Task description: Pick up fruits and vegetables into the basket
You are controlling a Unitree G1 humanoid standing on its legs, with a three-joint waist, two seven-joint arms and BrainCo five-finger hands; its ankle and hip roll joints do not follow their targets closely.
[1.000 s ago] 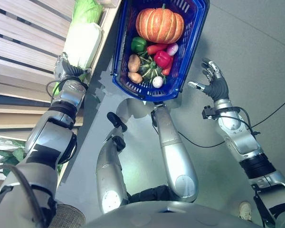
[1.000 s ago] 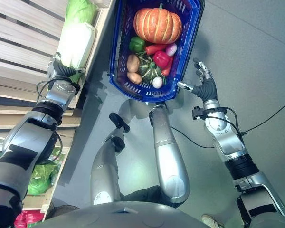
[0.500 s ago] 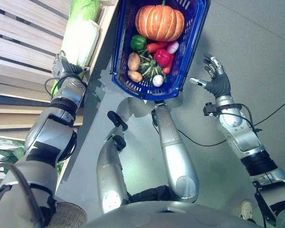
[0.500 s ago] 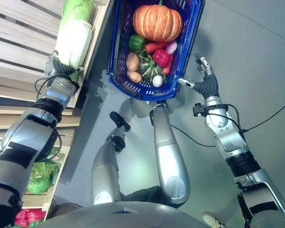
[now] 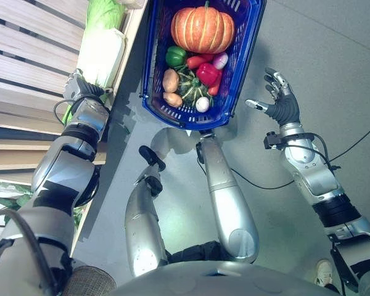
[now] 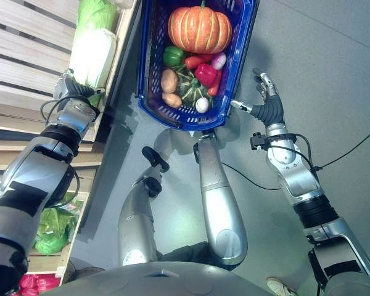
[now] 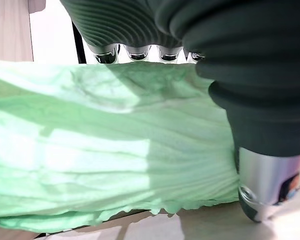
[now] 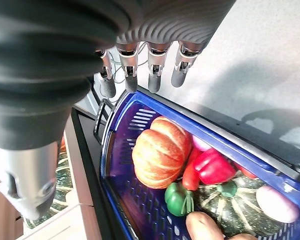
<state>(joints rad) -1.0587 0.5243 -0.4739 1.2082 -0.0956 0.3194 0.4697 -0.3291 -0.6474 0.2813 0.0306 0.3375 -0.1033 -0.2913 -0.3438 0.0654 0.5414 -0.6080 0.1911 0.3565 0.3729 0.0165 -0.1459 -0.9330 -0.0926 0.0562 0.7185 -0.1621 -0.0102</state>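
A blue basket (image 5: 245, 57) stands on the floor ahead. It holds an orange pumpkin (image 5: 202, 29), a green pepper (image 5: 175, 57), a red pepper (image 5: 208, 73), potatoes (image 5: 170, 80), a striped squash (image 5: 188, 87) and other small vegetables. A pale napa cabbage (image 5: 102, 55) lies on the wooden shelf (image 5: 24, 58) to the left. My left hand (image 5: 80, 92) rests against the cabbage's near end, and its leaves (image 7: 115, 150) lie right in front of the wrist cover. My right hand (image 5: 282, 105) hangs open in the air just right of the basket's rim, its fingers (image 8: 156, 75) straight and holding nothing.
A second green leafy head (image 5: 106, 12) lies further back on the same shelf. Lower crates hold leafy greens (image 6: 54, 229) and something red (image 6: 28, 287). Grey floor (image 5: 333, 55) spreads to the right of the basket.
The whole view has shifted a little. My right hand has barely moved beside the basket. My left hand stays at the cabbage's end.
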